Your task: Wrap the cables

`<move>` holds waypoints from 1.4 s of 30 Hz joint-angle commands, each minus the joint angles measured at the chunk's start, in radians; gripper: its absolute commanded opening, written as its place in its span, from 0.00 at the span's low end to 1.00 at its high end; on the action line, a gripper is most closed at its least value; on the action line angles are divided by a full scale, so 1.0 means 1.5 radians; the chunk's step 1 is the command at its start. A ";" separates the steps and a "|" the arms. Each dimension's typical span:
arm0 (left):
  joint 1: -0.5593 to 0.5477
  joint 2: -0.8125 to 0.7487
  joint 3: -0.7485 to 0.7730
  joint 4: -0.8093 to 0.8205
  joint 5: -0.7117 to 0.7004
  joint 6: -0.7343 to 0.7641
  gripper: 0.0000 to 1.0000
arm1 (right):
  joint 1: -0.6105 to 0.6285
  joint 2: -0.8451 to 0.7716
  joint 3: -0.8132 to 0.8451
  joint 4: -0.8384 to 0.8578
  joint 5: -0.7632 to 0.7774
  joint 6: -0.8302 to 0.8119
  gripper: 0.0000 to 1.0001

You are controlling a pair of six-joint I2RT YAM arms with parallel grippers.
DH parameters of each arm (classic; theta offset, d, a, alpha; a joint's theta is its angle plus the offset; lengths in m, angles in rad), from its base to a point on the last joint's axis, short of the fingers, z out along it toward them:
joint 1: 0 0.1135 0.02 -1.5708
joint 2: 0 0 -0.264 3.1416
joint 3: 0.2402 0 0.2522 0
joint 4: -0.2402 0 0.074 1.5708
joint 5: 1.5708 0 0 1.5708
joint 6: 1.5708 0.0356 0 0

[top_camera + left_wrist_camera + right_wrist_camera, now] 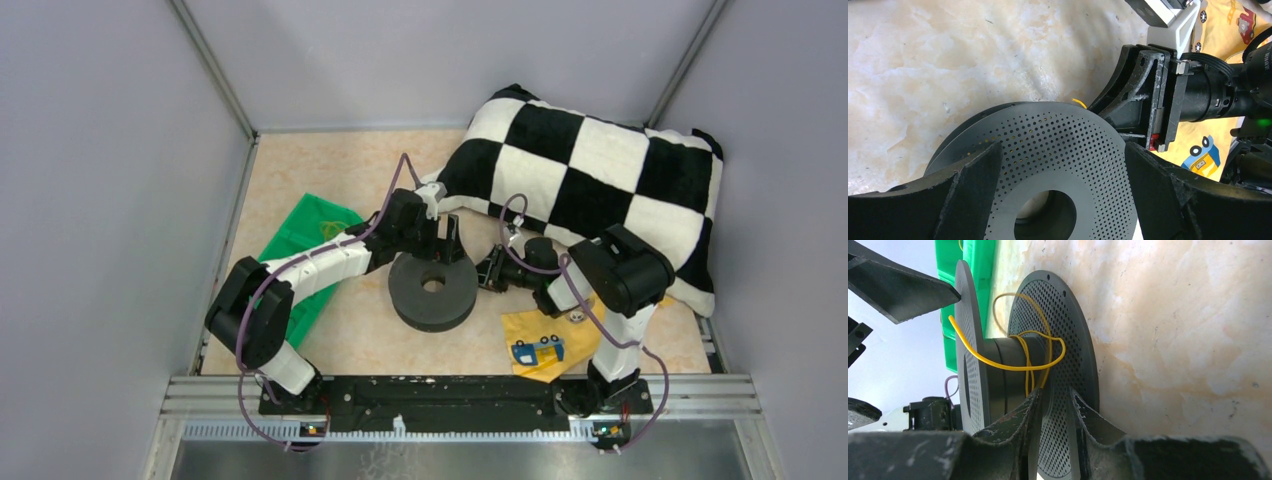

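The spool (432,290) is lying flat on the counter (365,335), dead centre of the overhead frame, hole pointing straight up. So the channel between its two flanges only opens sideways, and that's where the yellow wire (1013,365) sits. It's a few sloppy loops around the hub, nowhere near snug, with one free end arcing out past the rim of the upper flange. In the left wrist view that end is just a tiny yellow nub at the rim, right beside the other arm's fingers.

The right gripper (1055,396) is the one that matters imo. It comes at the spool's right edge in the overhead frame, roughly level with the channel, jaws only a little apart. The lower flange's rim shows in the gap, but I can't tell whether it's actually between the tips or just ahead of them. It isn't pinching anything I can see, wire included. The loops lie just past its tips, toward the hub.

The left gripper (1063,150) hangs over the top flange, jaws spread about as wide as they go, empty. That perforated flange sits between it and the wire, so it has no straight way in from above.

My guess is that taking up the slack means reaching in sideways or grabbing that free end at the rim, and the right gripper is much closer for either. The wire looks springy, so it'll likely pop loose without tension.
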 commanded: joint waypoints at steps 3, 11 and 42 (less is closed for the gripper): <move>-0.011 0.011 0.003 -0.014 0.030 0.003 0.97 | -0.005 -0.031 0.000 0.004 0.016 -0.023 0.24; -0.012 0.015 0.008 -0.019 0.027 0.009 0.96 | -0.005 -0.064 -0.015 -0.011 0.024 -0.025 0.24; -0.021 -0.173 0.127 -0.129 0.002 0.064 0.99 | -0.070 -0.760 0.153 -1.031 0.504 -0.365 0.83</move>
